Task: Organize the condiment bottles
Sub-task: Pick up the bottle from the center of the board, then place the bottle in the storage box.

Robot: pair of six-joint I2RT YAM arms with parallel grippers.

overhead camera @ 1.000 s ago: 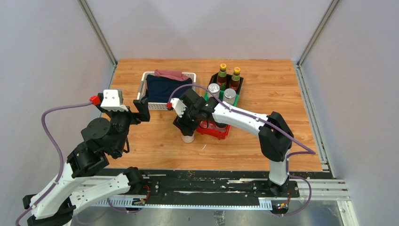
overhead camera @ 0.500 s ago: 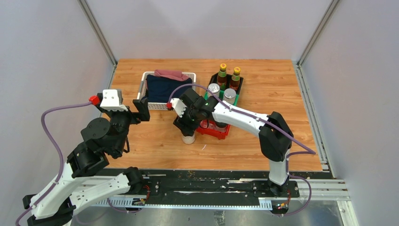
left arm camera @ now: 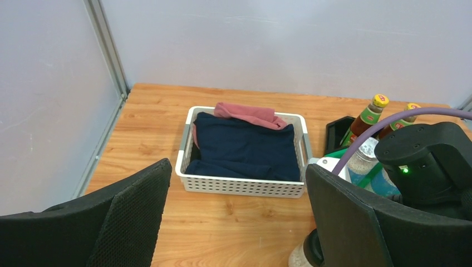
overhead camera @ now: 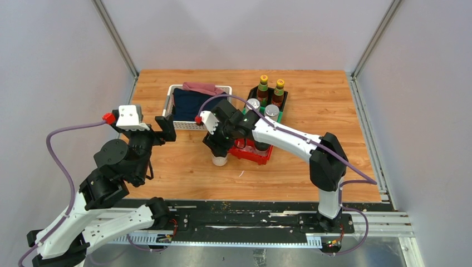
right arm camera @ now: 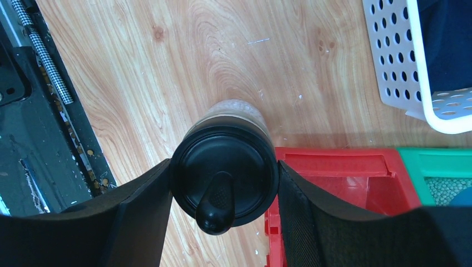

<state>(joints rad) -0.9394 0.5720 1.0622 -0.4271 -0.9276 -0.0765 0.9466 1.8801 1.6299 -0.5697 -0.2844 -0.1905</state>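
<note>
Sorting by kind appears to be the plan. In the upper centre of the overhead view, two sauce bottles [overhead camera: 263, 84] stand in the black bin [overhead camera: 285, 100]. Two shakers [overhead camera: 271, 112] stand in the green bin [overhead camera: 280, 117] just below. That would leave the red bin [overhead camera: 253, 154], at centre frame, for the squat jars.

The right gripper [overhead camera: 218, 149] reaches down at lower centre, clamped on a black-lidded jar [right arm camera: 234, 167]. In the wrist view its pads [right arm camera: 146, 206] press both sides of the lid, with no gap showing. The jar hangs upright over bare table [overhead camera: 183, 167], just left of the red bin's near corner and outside its wall. Whether its base touches the wood cannot be told. The grip at the lid likely keeps the jar vertical for a short carry over the bin's rim.

The left gripper [left arm camera: 236, 217] hovers at left of centre, facing the white basket [left arm camera: 245, 186] of dark cloth. Its fingers [left arm camera: 131, 217] are spread wide, holding and touching nothing.
</note>
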